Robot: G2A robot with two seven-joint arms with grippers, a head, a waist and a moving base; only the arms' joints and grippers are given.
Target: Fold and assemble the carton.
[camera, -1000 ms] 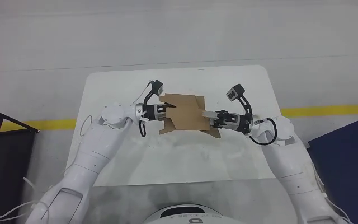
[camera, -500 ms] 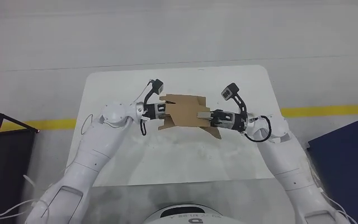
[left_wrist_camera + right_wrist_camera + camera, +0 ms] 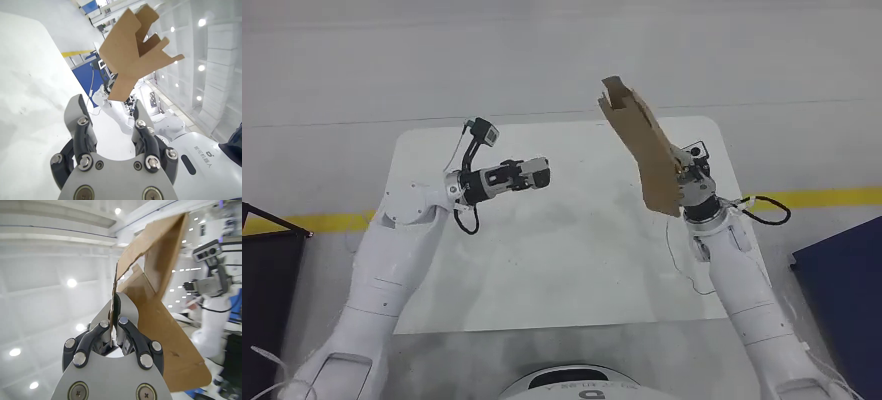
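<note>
Carton [image 3: 642,150], pinched by right gripper [image 3: 114,306], partly hides it; left gripper [image 3: 109,100] spread.

No legible text on the carton [image 3: 645,150]

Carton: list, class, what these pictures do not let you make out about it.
- Top view: the carton covers the right gripper's fingertips.
- Left wrist view: the carton hides where it is gripped.
- Right wrist view: its near panel hides the far flaps; the left arm behind is blurred.
</note>
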